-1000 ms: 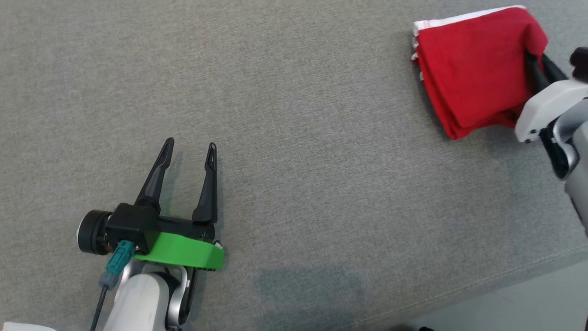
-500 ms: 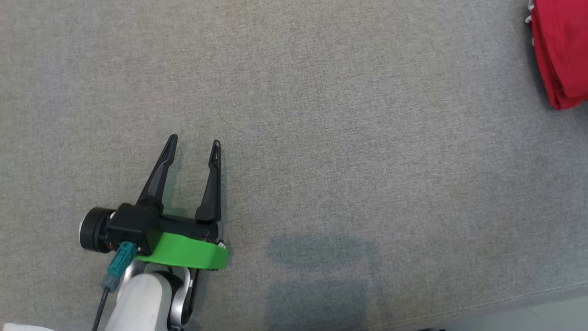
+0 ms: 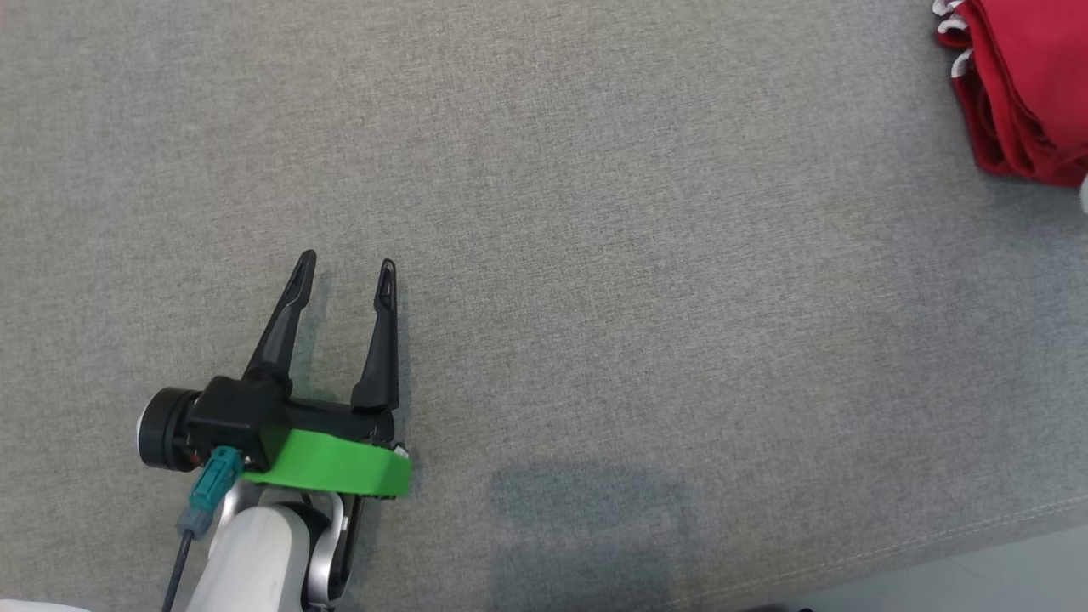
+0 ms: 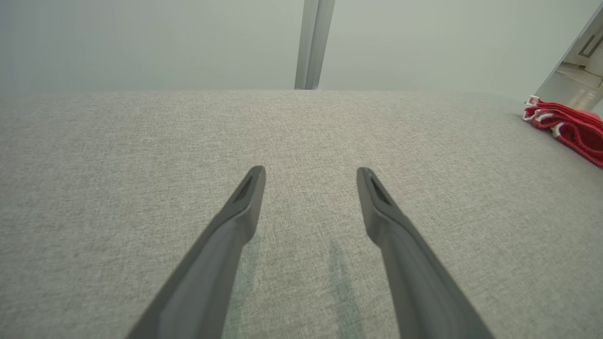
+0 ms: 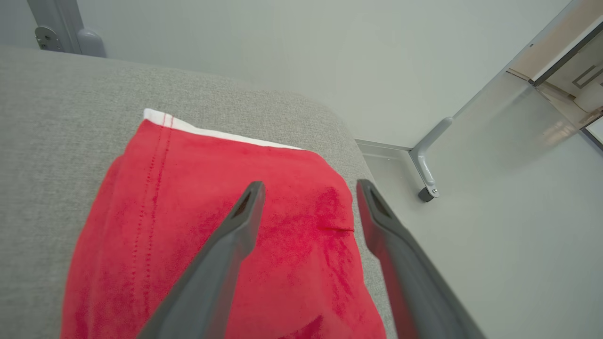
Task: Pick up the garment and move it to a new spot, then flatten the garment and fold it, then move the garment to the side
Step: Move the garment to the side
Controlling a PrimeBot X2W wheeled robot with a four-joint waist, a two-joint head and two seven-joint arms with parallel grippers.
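Since the red cloth garment with white trim (image 3: pixel 1024 93) lies folded in layers near the right edge of the grey woven-fabric surface (image 3: pixel 595 255), we judge the folding and the move aside done. Our right gripper (image 5: pixel 309 183) hovers over it, fingers apart, clamping nothing. Our left gripper (image 3: pixel 347 260) sits well apart, also spread, empty. We reckon only arm retreat remains.

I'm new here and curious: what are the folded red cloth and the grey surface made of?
Folded red garment: soft, slightly fuzzy fabric, perhaps cotton; stitch lines and white trim show. Grey surface: matte woven upholstery cloth, likely; fine weave, sewn edge seam.
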